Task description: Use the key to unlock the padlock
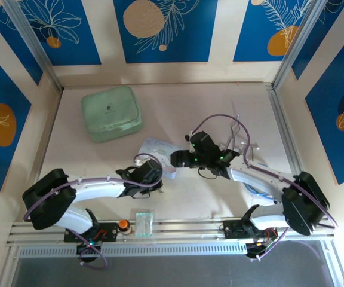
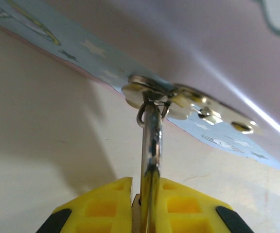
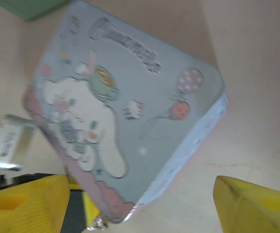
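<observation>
In the top view the pale blue tin [image 1: 153, 147] lies mid-tabletop [image 1: 211, 200], with a green box [image 1: 111, 113] at its 11 o'clock, well apart. The left hand [image 1: 163, 174] sits at the tin's 6 o'clock edge and the right hand [image 1: 179, 158] at its 4 o'clock. In the left wrist view the left hand [image 2: 147, 196] is closed, its yellow fingers [image 2: 101, 206] pinching a thin silver strip seen edge-on, which looks like the key [image 2: 152, 145]. The key's far end, at 12 o'clock, meets a small wire ring and the pale flower-shaped head of a second key [image 2: 106, 73]. Brassy metal just at the head's 3 o'clock seems to be the second key's blade, though it is too close and blurred to be sure. In the right wrist view the right hand [image 3: 140, 187] is spread wide, its yellow fingers [image 3: 26, 204] flanking the tin's [image 3: 130, 102] near corner and touching nothing.
</observation>
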Controlling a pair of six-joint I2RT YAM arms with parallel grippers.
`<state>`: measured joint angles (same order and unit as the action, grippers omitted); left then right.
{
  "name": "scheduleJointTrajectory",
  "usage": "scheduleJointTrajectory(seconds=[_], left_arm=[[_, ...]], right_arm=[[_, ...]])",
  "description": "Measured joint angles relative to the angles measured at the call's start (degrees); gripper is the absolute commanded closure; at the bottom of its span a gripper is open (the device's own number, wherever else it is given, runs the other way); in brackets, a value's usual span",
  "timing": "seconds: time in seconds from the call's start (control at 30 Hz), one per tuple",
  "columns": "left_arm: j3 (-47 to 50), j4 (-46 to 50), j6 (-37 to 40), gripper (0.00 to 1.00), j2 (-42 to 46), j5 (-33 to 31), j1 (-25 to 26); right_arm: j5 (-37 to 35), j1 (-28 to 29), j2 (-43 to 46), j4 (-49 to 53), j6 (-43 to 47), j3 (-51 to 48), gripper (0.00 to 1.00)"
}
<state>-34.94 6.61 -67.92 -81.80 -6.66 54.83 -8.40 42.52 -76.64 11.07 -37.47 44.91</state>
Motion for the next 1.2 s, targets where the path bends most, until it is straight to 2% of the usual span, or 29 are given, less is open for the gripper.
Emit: scheduleJointTrajectory(seconds=[0.1, 0.2, 0.37, 0.5, 0.67, 1.1, 1.2], left_arm=[[-1.05, 2.91, 2.58, 1.00, -0.02, -0.02, -0.48], [-2.19, 5.84, 4.90, 1.00, -0.07, -0.61, -0.61], [-4.26, 10.82, 8.61, 1.00, -0.24, -2.16, -0.90], [-7.23, 16.17, 12.20, 0.99, -1.31, -4.15, -0.98], [-9.55, 19.89, 14.64, 0.92, -3.85, -6.80, -0.98], [-11.34, 21.22, 12.90, 0.78, -8.31, -13.90, 3.06], [-11.65, 21.97, 12.15, 0.72, -9.20, -14.91, 4.00]], right_arm=[[0.00, -0.07, -4.15, 1.79, -1.46, 0.33, 0.28], [0.79, -0.22, -6.21, 1.84, -2.84, 1.05, 0.40], [0.85, -0.33, -8.00, 1.79, -3.32, 2.91, 0.47], [1.33, -0.33, -8.68, 1.25, -3.50, 3.30, 0.49], [2.19, -0.33, -10.47, 0.37, -3.50, 4.63, 0.50], [3.04, -0.44, -11.67, -1.11, -3.52, 5.01, 0.48], [3.30, -0.66, -11.72, -1.20, -3.58, 5.01, 0.48]])
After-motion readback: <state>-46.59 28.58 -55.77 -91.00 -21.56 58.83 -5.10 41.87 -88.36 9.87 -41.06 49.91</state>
